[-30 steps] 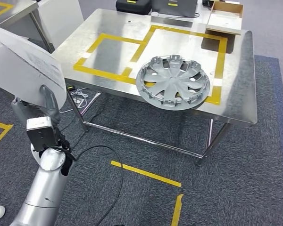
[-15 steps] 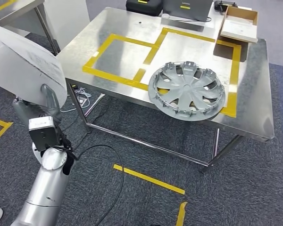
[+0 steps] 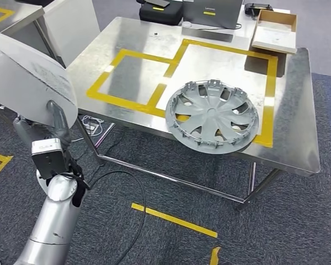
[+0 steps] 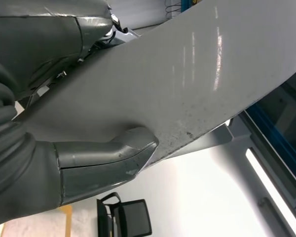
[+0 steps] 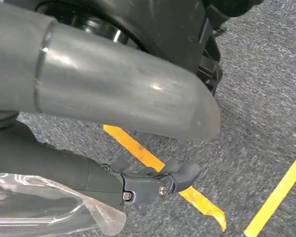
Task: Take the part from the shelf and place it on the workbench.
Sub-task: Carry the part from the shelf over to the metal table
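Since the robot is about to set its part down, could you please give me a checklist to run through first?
1. Left hand grips the grey panel: ok, thumb pressed on its surface.
2. Workbench in view ahead: ok.
3. Free taped square for placing: ok, bare.
4. Hubcap clear of that square: ok, it lies in the neighbouring one.
5. Right hand free: ok, hanging over the floor.
6. Workbench within reach: cannot tell.

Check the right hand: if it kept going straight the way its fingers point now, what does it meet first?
Probably the grey carpet. In the right wrist view the right hand hangs with fingers extended over the floor, a yellow tape strip behind them. Nothing else shows in that line, though depth is unclear.
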